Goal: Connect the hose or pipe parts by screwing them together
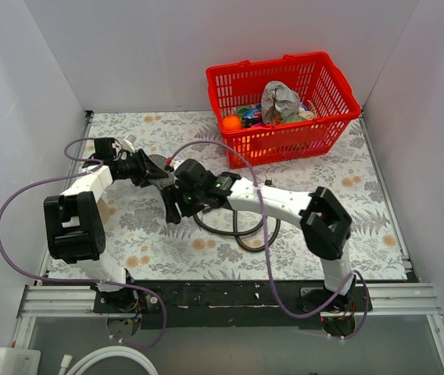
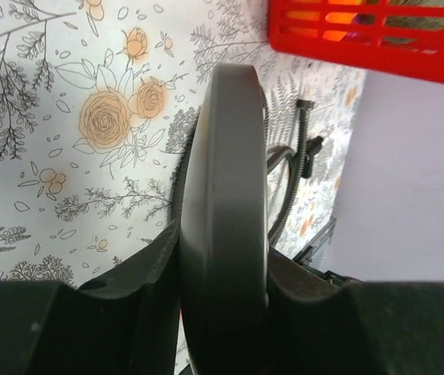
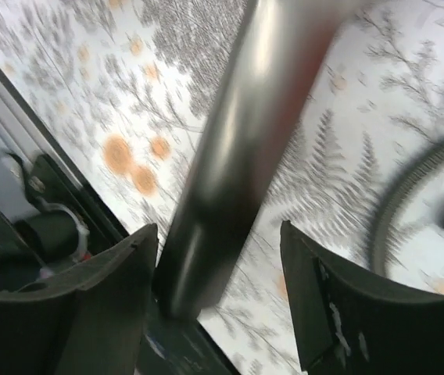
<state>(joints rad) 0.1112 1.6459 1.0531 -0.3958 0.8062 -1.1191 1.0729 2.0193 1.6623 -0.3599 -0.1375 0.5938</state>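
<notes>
Floral tablecloth backs the shower head, clenched by left gripper, right gripper released, hose partly hidden.

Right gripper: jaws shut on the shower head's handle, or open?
Open. In the right wrist view the handle passes between the right gripper jaws, with bare mat visible between it and one jaw.
</notes>
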